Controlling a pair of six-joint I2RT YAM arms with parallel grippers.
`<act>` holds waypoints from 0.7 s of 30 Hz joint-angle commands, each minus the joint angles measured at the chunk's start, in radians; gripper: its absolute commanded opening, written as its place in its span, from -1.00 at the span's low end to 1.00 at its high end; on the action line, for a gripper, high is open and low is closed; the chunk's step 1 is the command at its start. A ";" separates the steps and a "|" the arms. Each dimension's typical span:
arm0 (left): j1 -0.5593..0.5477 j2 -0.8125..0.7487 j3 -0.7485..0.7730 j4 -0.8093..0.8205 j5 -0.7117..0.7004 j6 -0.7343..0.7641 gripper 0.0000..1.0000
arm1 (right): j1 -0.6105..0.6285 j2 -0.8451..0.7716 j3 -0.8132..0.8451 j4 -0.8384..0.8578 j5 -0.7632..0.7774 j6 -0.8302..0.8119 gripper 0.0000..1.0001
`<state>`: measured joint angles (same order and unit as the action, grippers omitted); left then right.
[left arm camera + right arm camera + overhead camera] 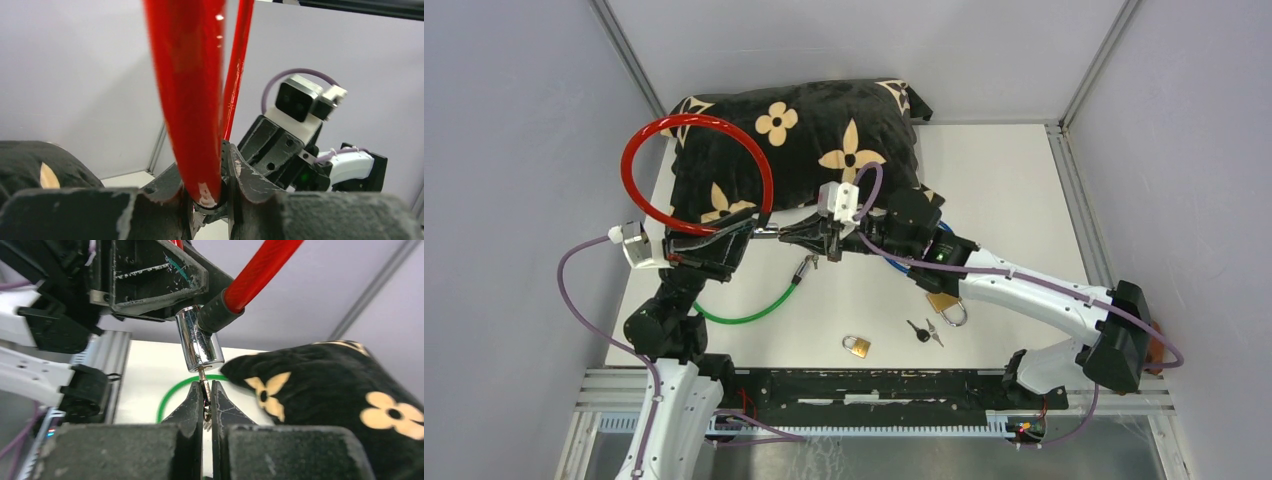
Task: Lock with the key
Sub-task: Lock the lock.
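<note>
Two hands meet just in front of the pillow (824, 120). The left hand (759, 232) is clamped on the red cable lock (696, 122) near its chrome cylinder (200, 342), with the loop raised over the pillow's left end. The right hand (207, 400) is pinched tight on the key (204, 389), whose blade sits in the cylinder's lower end. Nearer the bases, a green cable (749, 315), a brass padlock (857, 346) and loose keys (924, 331) lie on the counter (1014, 200).
</note>
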<state>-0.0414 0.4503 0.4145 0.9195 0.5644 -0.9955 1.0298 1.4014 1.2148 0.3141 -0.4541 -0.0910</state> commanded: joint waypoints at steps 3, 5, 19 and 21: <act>-0.010 -0.006 -0.037 -0.079 -0.013 -0.063 -0.95 | 0.081 -0.020 -0.008 0.238 0.331 -0.241 -1.00; -0.014 -0.010 -0.043 -0.086 -0.013 -0.060 -0.96 | 0.095 -0.013 -0.008 0.248 0.373 -0.266 -1.00; 0.012 -0.019 -0.018 0.037 -0.053 0.089 -0.95 | 0.109 -0.042 -0.031 0.046 0.292 -0.411 -0.02; 0.020 -0.019 -0.016 0.053 -0.051 0.115 -0.95 | 0.108 -0.069 -0.070 0.027 0.297 -0.436 0.19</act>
<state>-0.0395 0.4366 0.3763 0.8852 0.5102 -0.9783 1.1381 1.3991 1.1648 0.3466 -0.1589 -0.4294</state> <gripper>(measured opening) 0.273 0.521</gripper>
